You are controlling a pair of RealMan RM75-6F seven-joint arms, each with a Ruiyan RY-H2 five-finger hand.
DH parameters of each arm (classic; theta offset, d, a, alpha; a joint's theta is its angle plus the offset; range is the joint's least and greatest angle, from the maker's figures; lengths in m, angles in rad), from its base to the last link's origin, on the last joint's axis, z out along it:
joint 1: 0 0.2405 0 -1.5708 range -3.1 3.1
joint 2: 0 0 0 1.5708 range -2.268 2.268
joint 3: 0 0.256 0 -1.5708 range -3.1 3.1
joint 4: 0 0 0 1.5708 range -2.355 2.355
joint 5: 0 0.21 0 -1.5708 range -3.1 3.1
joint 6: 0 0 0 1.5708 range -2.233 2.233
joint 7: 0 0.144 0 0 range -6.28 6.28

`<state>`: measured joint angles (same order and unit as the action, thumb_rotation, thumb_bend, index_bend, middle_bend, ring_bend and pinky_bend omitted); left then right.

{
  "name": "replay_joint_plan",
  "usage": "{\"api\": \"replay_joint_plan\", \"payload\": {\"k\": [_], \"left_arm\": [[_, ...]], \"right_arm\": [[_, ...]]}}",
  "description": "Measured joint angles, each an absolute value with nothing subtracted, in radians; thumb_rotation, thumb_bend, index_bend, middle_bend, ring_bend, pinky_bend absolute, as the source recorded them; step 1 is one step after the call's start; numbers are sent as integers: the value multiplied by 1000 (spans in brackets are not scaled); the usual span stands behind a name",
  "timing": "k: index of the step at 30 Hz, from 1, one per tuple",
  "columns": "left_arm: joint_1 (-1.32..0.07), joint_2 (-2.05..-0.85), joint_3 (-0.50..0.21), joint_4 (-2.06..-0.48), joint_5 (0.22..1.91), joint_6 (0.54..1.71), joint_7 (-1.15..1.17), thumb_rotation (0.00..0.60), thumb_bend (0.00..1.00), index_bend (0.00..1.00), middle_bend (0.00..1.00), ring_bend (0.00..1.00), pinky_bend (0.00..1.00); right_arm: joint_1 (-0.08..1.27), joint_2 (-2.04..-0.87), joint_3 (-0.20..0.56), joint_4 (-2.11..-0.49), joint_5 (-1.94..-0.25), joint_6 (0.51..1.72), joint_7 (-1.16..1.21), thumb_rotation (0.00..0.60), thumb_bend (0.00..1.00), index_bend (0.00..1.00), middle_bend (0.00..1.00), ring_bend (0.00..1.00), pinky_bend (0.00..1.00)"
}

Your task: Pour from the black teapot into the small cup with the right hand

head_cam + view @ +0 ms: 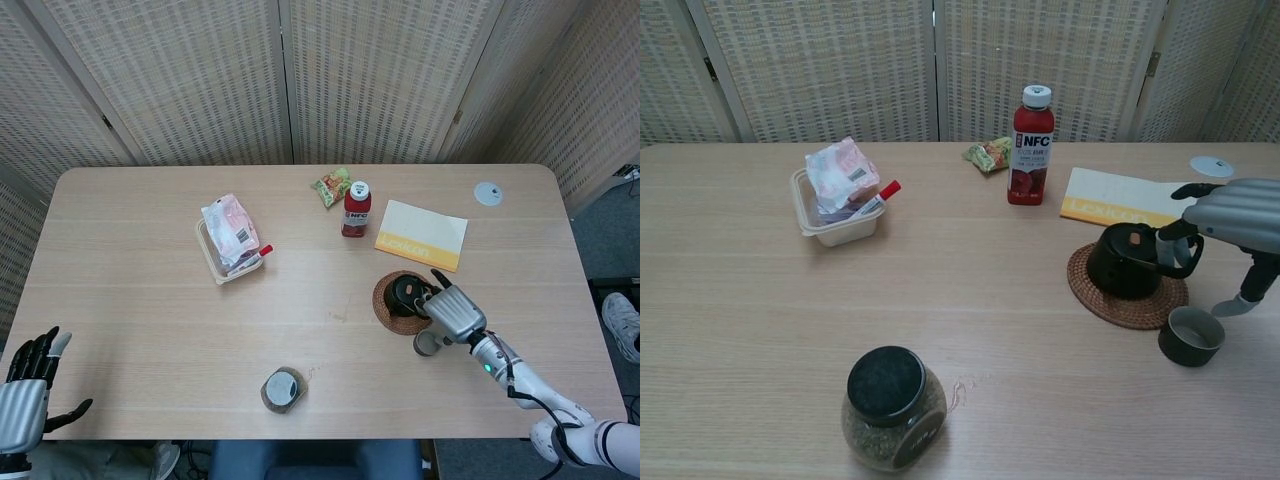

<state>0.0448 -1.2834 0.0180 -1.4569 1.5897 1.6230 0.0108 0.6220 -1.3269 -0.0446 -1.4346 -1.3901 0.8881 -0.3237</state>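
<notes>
The black teapot [1122,262] stands on a round woven mat [1120,305] at the table's right side; from above the teapot [404,293] shows half covered by my hand. The small dark cup [1191,336] sits just in front of the mat, to its right. My right hand [1230,212] hovers at the teapot's handle, fingers [1171,243] curling down at the handle loop, thumb spread apart toward the cup. The teapot rests flat on the mat. My left hand [25,385] is off the table's near left corner, fingers spread, holding nothing.
A red NFC bottle [1032,145] and a snack packet [988,155] stand behind the teapot, with a yellow booklet [1110,205] beside them. A plastic box [840,195] of packets is at left, a dark-lidded jar [888,408] near the front edge, a white disc [1210,166] at far right.
</notes>
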Motion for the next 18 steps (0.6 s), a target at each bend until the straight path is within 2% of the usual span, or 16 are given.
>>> {"api": "replay_joint_plan", "payload": {"k": [18], "left_arm": [[48, -1282, 17, -1455, 1585, 1624, 9, 600, 13, 0, 0, 0, 0]], "right_arm": [[628, -1337, -39, -1416, -1384, 850, -326, 576, 0, 434, 487, 356, 0]]}}
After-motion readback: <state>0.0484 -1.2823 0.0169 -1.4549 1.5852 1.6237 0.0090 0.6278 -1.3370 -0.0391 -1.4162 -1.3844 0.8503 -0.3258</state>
